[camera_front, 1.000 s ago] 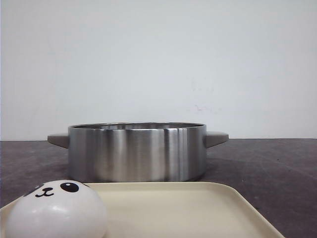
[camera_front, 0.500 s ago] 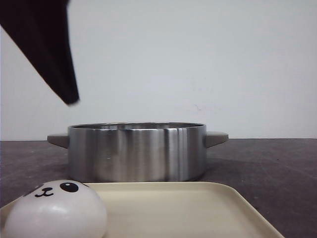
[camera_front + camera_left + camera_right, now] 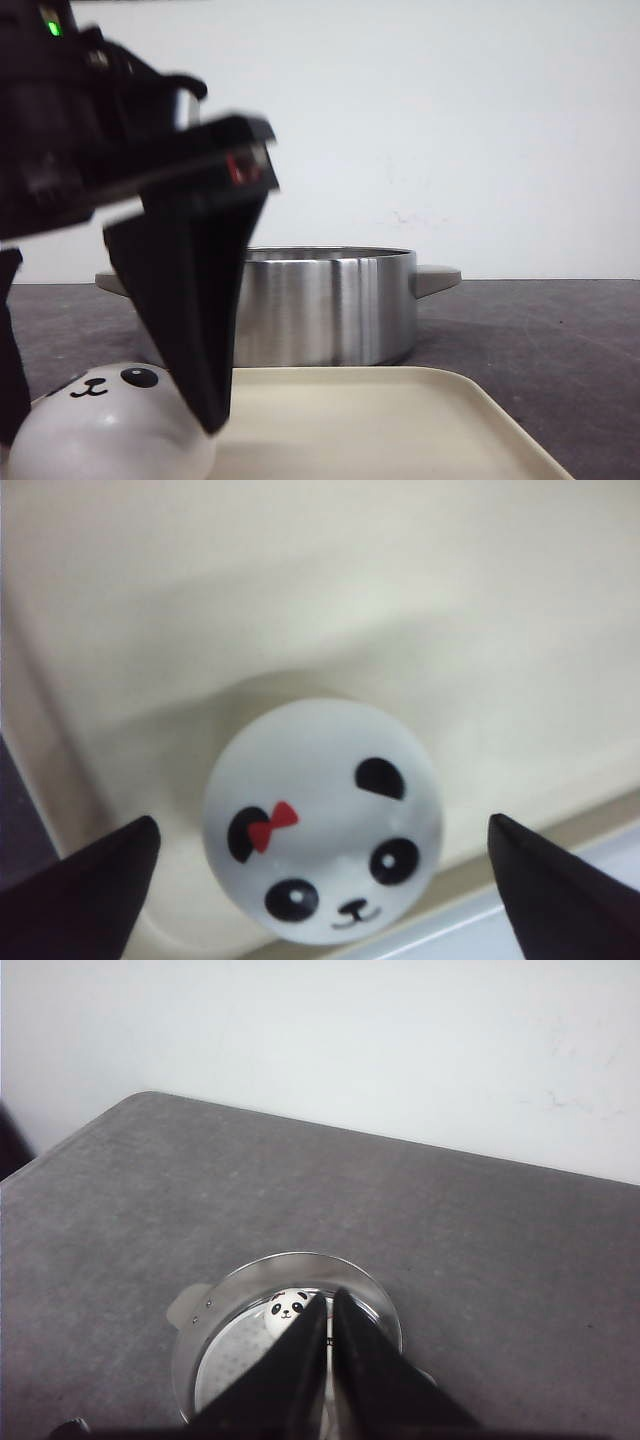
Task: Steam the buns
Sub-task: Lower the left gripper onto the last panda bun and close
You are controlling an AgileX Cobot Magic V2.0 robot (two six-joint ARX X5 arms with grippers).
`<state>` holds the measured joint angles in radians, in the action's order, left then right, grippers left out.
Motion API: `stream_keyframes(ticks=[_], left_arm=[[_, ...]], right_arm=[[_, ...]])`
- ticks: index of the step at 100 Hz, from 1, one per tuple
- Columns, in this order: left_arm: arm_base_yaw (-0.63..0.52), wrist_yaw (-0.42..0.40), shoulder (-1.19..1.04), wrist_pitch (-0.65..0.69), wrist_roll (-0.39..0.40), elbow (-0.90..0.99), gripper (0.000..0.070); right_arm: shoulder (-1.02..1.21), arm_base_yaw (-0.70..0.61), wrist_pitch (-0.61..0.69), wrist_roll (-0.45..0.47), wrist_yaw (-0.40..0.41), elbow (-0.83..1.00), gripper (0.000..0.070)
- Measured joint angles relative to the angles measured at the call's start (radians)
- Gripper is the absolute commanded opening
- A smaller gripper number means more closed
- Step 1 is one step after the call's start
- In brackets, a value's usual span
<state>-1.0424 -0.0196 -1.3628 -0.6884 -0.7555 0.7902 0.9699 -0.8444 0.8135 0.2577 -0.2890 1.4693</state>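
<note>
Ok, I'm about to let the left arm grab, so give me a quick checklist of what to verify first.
1. Left gripper open: ok.
2. Bun between its fingers: ok, centred in the left wrist view.
3. Bun free on the tray, nothing crowding it: ok.
4. Fingers low enough to close around it: cannot tell.
5. Pot has room: ok, one bun in the pot shows.
6. Right gripper out of the way: ok, high above the pot.

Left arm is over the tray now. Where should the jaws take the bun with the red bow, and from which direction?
Come straight down from above and close on the bun across its widest part, low on its round sides. It is a smooth dome sitting in the corner of the tray, so a high grip would probably slip off. The left gripper is open and already straddles it.
</note>
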Motion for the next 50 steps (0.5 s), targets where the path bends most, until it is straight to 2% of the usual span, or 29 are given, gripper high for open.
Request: stream_keyframes(ticks=[12,16,22,34,36,50], left_arm=[[0.000,0.000,-0.045,0.007,0.000,0.000,0.0634],[0.000,0.000,-0.053,0.006,-0.002,0.000,0.0612],[0.000,-0.002,-0.053,0.007,-0.003,0.000,0.0482],[0.000,-0.004,-0.054,0.011,-0.004,0.000,0.0054],[0.000,-0.004,-0.054,0.012,-0.004,0.000,0.0000],[-0.001,-0.003,-0.053,0.016,-0.003,0.000,0.0000]], right_arm=[[-0.001,0.000,0.016,0.000,0.000,0.000,0.0000],[-0.002,0.000,0.019,0.000,0.000,0.000,0.0000],[-0.002,0.000,0.028,0.000,0.000,0.000,0.0000],[-0.003,0.000,0.040,0.000,0.000,0.000,0.0000],[-0.003,0.000,0.040,0.000,0.000,0.000,0.0000],[-0.004,0.000,0.040,0.000,0.000,0.000,0.0000]])
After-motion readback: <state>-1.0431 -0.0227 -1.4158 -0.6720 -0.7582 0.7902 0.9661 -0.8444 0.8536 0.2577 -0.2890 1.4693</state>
